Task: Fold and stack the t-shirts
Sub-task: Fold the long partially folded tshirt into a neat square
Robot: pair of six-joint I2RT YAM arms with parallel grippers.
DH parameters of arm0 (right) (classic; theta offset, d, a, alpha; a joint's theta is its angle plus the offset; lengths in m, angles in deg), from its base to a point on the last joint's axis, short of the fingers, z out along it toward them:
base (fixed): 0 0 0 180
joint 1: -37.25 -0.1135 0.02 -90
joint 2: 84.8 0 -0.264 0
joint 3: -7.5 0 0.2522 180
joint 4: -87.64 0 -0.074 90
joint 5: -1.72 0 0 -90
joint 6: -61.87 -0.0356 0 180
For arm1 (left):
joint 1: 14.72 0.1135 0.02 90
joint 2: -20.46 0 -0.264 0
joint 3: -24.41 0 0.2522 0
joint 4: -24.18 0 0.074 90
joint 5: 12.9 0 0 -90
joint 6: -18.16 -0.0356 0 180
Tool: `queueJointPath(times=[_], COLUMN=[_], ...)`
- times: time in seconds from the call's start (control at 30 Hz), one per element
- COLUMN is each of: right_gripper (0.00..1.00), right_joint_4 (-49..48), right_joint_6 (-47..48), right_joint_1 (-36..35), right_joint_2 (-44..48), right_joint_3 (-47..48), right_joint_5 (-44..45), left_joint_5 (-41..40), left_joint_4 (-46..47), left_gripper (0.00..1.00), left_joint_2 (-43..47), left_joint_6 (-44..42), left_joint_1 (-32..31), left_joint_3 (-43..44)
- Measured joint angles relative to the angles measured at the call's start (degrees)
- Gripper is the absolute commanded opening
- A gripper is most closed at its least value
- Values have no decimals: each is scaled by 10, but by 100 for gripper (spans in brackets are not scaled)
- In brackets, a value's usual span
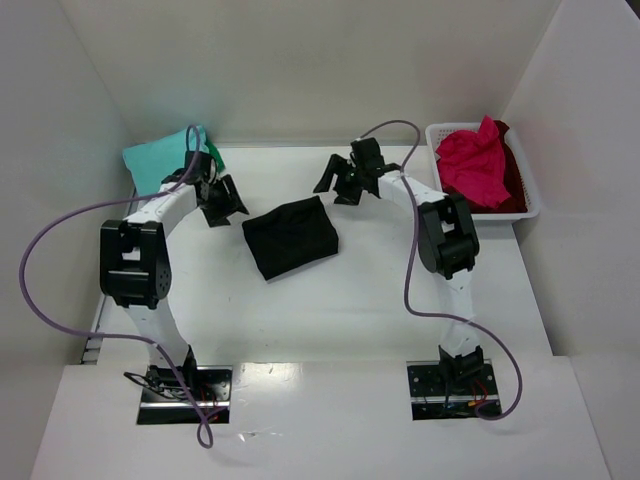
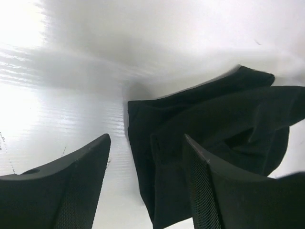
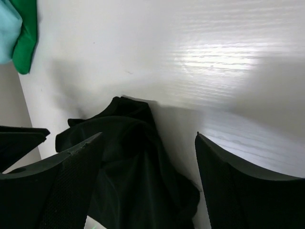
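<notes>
Looking at the black t-shirt (image 1: 290, 237), it sits folded into a chunky rectangle mid-table, between the two arms and touching neither. The left gripper (image 1: 222, 200) hangs just off its left edge and the right gripper (image 1: 342, 180) just past its far right corner. Both have their jaws spread wide with nothing in them.

My guess on handling: light, floppy cloth with zero stiffness, so it'll sag and come unfolded if you lift one layer. I'd pinch through all the layers at a folded edge, ideally at both ends at once, and carry it flat. It presumably goes on the teal t-shirt (image 1: 150, 160) at the far left, where the green t-shirt (image 1: 214, 152) shows at its edge.

Only the top view shows the white basket (image 1: 530, 200) at far right, holding the crumpled pink-red t-shirt (image 1: 470, 165) with the dark red t-shirt (image 1: 515, 190) beside it. The wrist views add detail: the left one shows lumpy layered edges, the right one a loose bulging corner.
</notes>
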Motion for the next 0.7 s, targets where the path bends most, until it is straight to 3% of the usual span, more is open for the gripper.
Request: queueJointPath(times=[0.03, 0.1, 0.13, 0.17, 0.23, 0.33, 0.53, 0.7], right_gripper=[69, 50, 24, 12, 0, 0, 0, 0], right_joint_4=[4, 10, 10, 9, 5, -4, -16, -27], right_joint_6=[2, 8, 10, 12, 7, 5, 6, 3], right_joint_1=[3, 9, 12, 13, 14, 12, -13, -47], right_joint_2=[4, 19, 29, 41, 65, 92, 98, 76], right_joint_3=[0, 0, 0, -1, -1, -1, -20, -62], right_joint_5=[3, 9, 10, 11, 5, -16, -60, -78], left_joint_5=[2, 20, 31, 42, 70, 113, 179, 176], left_joint_4=[1, 4, 6, 9, 17, 44, 91, 111], left_gripper=[69, 54, 44, 24, 10, 0, 0, 0], left_joint_2=[2, 9, 15, 21, 35, 51, 51, 3], left_joint_6=[-1, -2, -2, -3, -9, -17, -13, -9], left_joint_1=[1, 2, 2, 2, 0, -12, -58, -66], left_joint_3=[0, 0, 0, 0, 0, -5, -56, -75])
